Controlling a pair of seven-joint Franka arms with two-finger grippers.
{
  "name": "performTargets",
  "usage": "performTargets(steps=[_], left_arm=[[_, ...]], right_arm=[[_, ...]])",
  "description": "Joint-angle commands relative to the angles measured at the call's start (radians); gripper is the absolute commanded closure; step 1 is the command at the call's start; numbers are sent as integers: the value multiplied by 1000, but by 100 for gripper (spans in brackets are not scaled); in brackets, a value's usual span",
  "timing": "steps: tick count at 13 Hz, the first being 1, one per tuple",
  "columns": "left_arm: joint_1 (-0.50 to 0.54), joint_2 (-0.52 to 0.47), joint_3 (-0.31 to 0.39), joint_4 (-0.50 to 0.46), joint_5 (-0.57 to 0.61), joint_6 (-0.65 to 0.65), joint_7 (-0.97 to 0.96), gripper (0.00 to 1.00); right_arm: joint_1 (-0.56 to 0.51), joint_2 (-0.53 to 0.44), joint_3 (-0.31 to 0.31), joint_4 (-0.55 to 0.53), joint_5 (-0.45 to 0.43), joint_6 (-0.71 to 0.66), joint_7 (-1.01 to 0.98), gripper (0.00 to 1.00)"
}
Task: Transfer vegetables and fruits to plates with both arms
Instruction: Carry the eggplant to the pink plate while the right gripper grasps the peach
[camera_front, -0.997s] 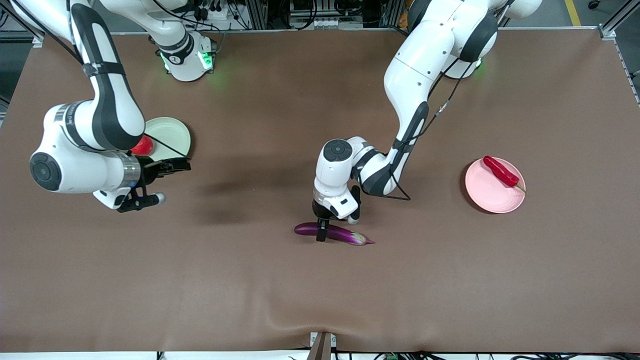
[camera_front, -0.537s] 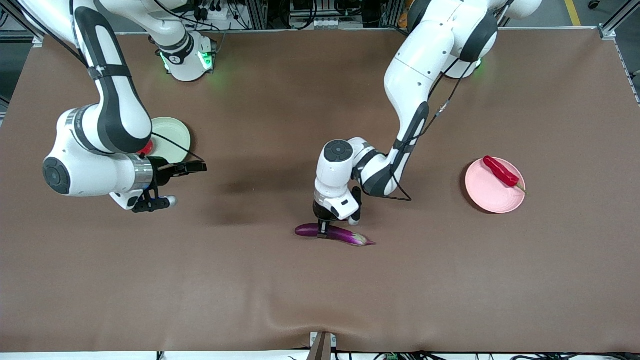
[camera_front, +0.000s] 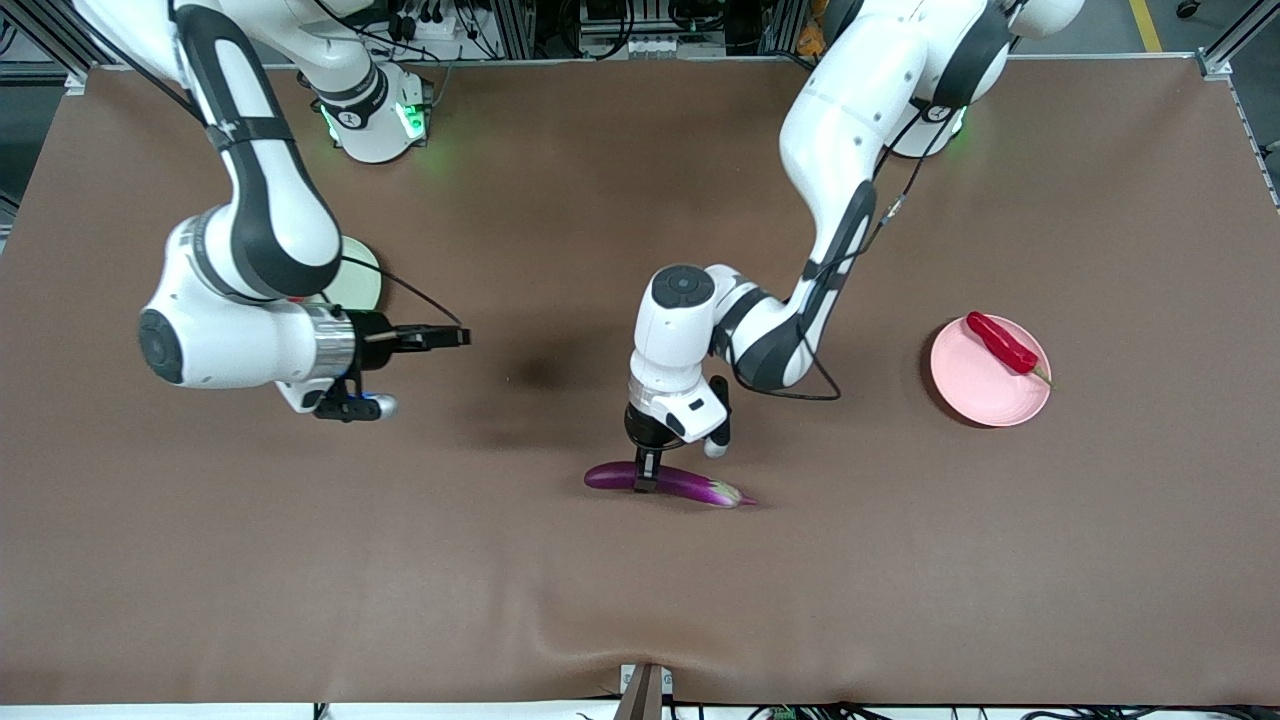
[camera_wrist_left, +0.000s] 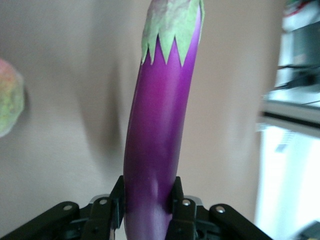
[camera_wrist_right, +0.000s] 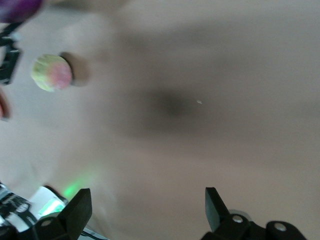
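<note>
My left gripper (camera_front: 645, 472) is shut on the purple eggplant (camera_front: 690, 487) near its middle and holds it just above the table's middle. In the left wrist view the eggplant (camera_wrist_left: 160, 125) sits between the fingers (camera_wrist_left: 176, 192). My right gripper (camera_front: 445, 337) is open and empty over bare table beside the pale green plate (camera_front: 362, 278), which the right arm mostly hides. The red chili (camera_front: 1003, 343) lies on the pink plate (camera_front: 975, 390). The yellow-green fruit (camera_wrist_right: 51, 72) shows in the right wrist view and in the left wrist view (camera_wrist_left: 7, 97). The red-orange fruit is hidden.
The brown tabletop (camera_front: 900, 560) spreads wide around both arms. The right arm's base (camera_front: 375, 120) and the left arm's base (camera_front: 930, 130) stand along the table's edge farthest from the front camera.
My right gripper has swung away from the green plate toward the table's middle, and the arm now covers the red-orange fruit. My left gripper has risen slightly with the eggplant.
</note>
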Motion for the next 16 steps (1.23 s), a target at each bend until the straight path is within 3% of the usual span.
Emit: performTargets(steps=[1,5,7,9,11,13,16], left_arm=[[20,-187,29,-38,-19,-123,-6,100],[102,-374,31,-46,-52,-298,-4,100],[148,-465,29,-54,-84,-446,-4,100],[205,-528,29,-57,-89,-566,-3,100],[279,-537,28,-70,-89,-712,16,100],[340,-524,23,-138,-99,-731,162,100],[400,-519,23,-341,-170,-731,522,100]], right_arm=[[68,65,-11,28,45,80,54,0],[137,70,-10,29,58,158,175,0],[203,104,-10,46,110,262,269,0],[289,206,-11,130,160,403,382,0],[388,373,-11,289,165,555,605,0],[451,496,-13,402,159,702,750,0],[499,555,-16,427,157,848,818,0]])
